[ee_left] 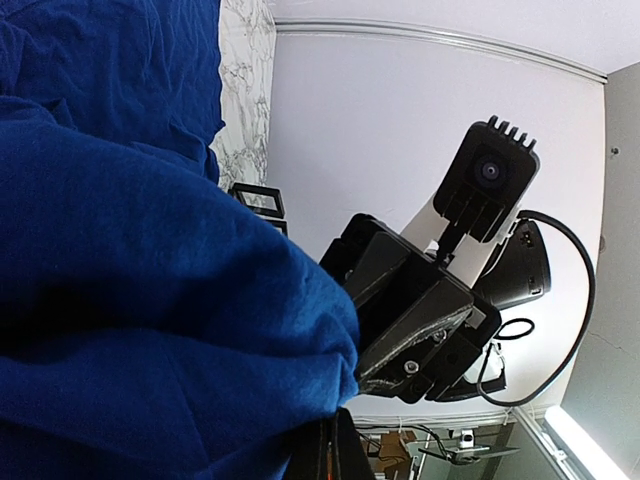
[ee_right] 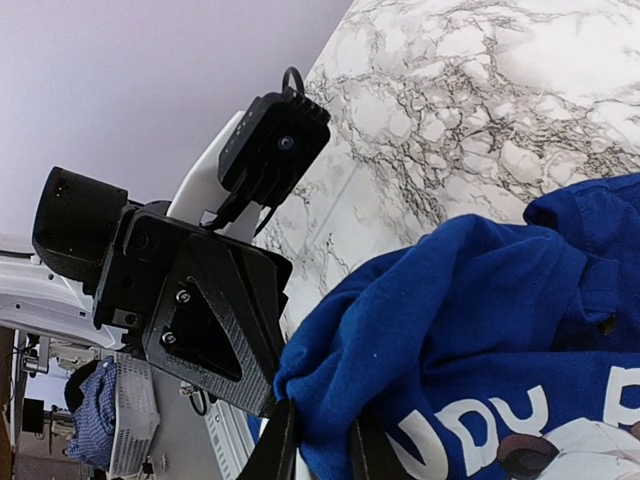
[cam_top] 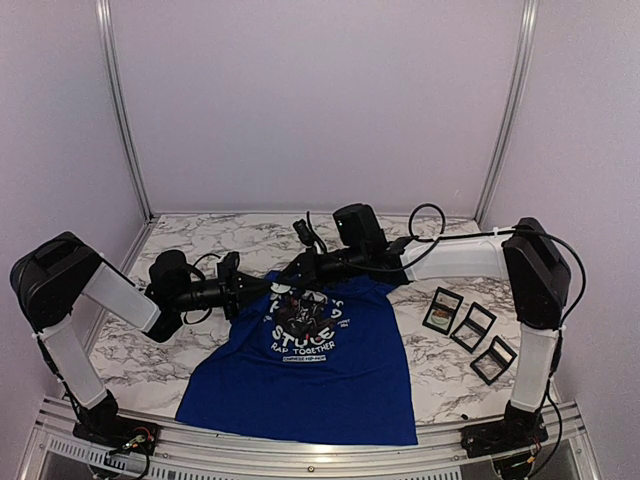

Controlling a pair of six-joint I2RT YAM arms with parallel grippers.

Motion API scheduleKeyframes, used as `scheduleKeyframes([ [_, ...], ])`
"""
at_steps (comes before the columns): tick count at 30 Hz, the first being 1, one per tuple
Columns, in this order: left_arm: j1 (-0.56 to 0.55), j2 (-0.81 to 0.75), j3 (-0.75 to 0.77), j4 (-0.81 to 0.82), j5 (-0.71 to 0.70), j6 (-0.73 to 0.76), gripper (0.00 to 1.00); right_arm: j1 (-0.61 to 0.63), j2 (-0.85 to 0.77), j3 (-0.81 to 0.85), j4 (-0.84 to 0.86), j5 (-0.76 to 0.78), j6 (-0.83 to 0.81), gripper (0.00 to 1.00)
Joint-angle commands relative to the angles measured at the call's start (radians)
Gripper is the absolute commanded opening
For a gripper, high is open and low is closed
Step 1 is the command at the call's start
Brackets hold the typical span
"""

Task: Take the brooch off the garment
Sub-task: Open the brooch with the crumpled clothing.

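The blue T-shirt (cam_top: 320,380) lies spread on the marble desk (cam_top: 190,235), chest print (cam_top: 303,325) face up, hem toward my bases. Its collar end is bunched up between my two sets of fingers. I cannot make out the brooch among the folds. My left fingers (cam_top: 238,290) are pressed together on a raised fold at the shoulder, and blue cloth fills most of that wrist's view. My right fingers (cam_top: 292,271) face them from the other side, nearly tip to tip, pinching the same ridge of cloth, with a thick fold sitting between them. The white lettering starts just beneath my right fingers. Three small black-framed cases (cam_top: 470,326) lie in a row on the desk, well off to the outer side of my right fingers, clear of the shirt.
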Motion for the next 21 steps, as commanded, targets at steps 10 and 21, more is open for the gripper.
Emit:
scheduleKeyframes([
  [10,0.005,-0.006,-0.023,0.165,0.002,-0.046,0.00,-0.009,-0.008,-0.003,-0.026,-0.097,-0.087,0.15],
  [21,0.007,0.002,-0.016,0.141,0.015,-0.020,0.00,-0.036,-0.011,-0.021,0.007,-0.181,-0.084,0.17],
])
